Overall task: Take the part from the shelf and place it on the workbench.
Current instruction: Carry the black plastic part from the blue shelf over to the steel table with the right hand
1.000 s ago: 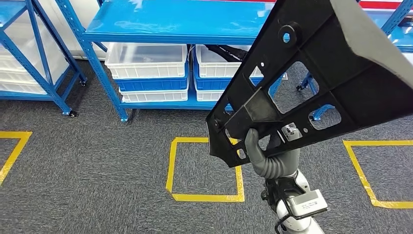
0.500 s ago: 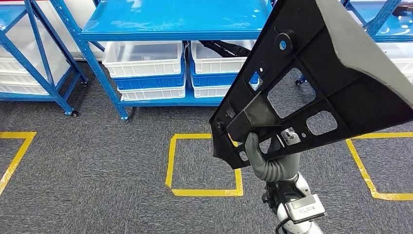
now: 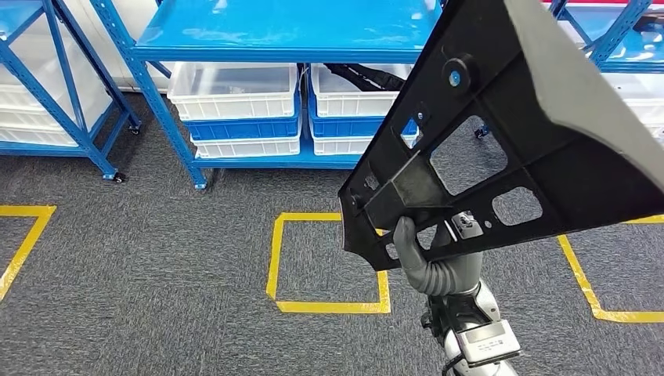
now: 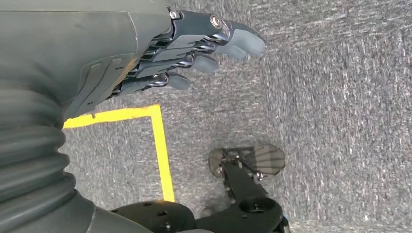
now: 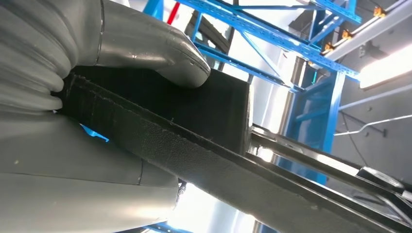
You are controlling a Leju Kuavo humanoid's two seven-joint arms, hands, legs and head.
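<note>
I see my right hand (image 3: 419,258) gripping the part (image 3: 501,133) by its narrow lower end — a big black ribbed panel with cutouts, raised tilted in front of the blue shelf (image 3: 282,35), above the grey carpet (image 3: 156,258). White bins (image 3: 233,90) sit on the lower shelf level. My left hand (image 4: 194,48) hangs over the carpet — fingers loosely extended, holding nothing.

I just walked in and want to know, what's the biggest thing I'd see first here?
A big black part with holes fills the right of the head view, held up by the robot's right hand at its lower corner. Behind it stands a blue shelf with white bins underneath, and a yellow tape square marks the grey carpet.
</note>
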